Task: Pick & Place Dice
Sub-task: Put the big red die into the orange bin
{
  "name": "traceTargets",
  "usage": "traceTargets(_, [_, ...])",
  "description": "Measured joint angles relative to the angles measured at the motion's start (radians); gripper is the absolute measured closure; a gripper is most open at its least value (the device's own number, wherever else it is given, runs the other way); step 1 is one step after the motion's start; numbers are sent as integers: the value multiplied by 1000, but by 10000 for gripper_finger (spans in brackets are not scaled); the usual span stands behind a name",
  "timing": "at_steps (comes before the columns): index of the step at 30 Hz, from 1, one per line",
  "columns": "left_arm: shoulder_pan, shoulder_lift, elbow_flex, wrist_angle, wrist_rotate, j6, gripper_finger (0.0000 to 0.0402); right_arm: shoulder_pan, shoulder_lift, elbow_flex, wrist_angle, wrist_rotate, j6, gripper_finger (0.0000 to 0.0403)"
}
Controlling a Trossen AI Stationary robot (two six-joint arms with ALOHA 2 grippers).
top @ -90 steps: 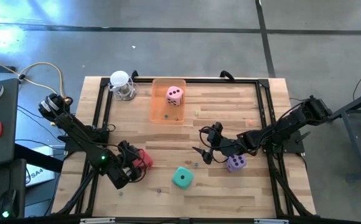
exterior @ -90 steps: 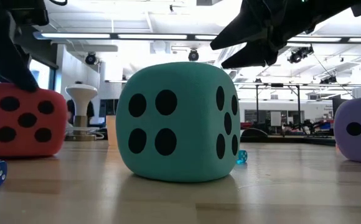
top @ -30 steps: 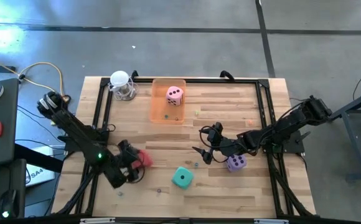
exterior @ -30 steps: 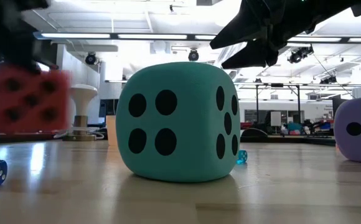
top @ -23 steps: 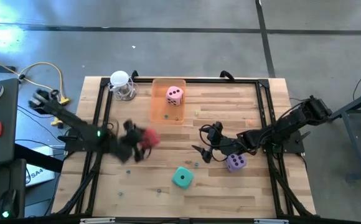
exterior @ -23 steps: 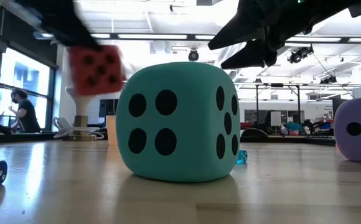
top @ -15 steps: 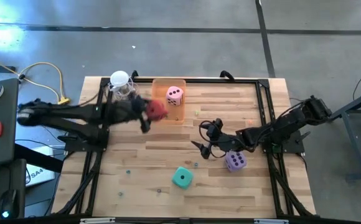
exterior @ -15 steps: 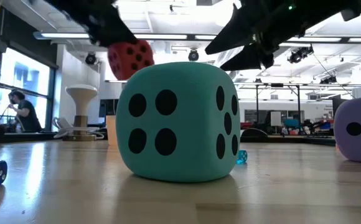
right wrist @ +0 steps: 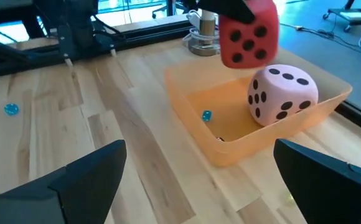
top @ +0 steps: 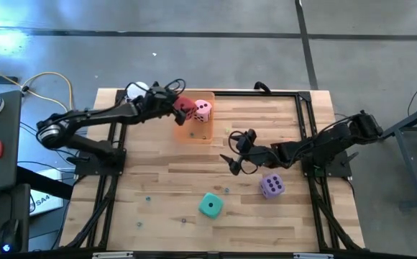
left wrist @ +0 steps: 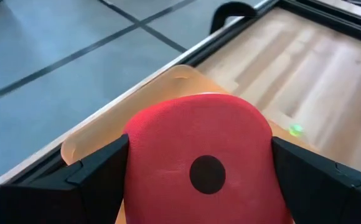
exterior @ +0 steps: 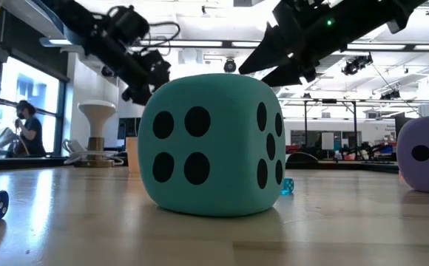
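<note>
Red die (top: 184, 107): held in the air over the far-left end of the orange tray (top: 182, 132), upper centre of the high view, just beside the pink die (top: 203, 109) that lies inside
Left gripper (top: 177, 106): fingers spread wide but clamped on the red die's two sides, as the left wrist view shows (left wrist: 206, 171)
Change: a second ago the red die was at lower left of the table; the left arm has swept it up and across to the tray
Meaning: judged ready for release, which would make two large dice in the tray
Right gripper (top: 231, 160): fully open, holding nothing, mid-table facing the tray
Purple die (top: 271, 186): on the table, right of centre
Teal die (top: 210, 206): on the table, lower centre; both not yet placed
</note>
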Motion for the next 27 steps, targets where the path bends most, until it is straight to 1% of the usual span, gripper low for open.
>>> traceTargets(5, [24, 74, 2, 82, -12, -25, 67, 0, 0, 0, 0, 0, -31, 3])
traceTargets(9, [24, 81, 2, 100, -17, -25, 67, 1, 0, 0, -2, 0, -50, 3])
traceTargets(12, [4, 60, 1, 112, -23, -11, 67, 1, 0, 0, -13, 0, -51, 3])
traceTargets(13, [-5, 53, 1, 120, -36, 1, 67, 1, 0, 0, -18, 0, -51, 3])
traceTargets(17, [-32, 41, 1, 125, -157, 9, 67, 1, 0, 0, -20, 0, -51, 3])
traceTargets(24, [-32, 45, 1, 122, -251, 9, 67, 1, 0, 0, -20, 0, -67, 3])
traceTargets(27, [-28, 45, 1, 129, -256, 2, 67, 1, 0, 0, -20, 0, -68, 3])
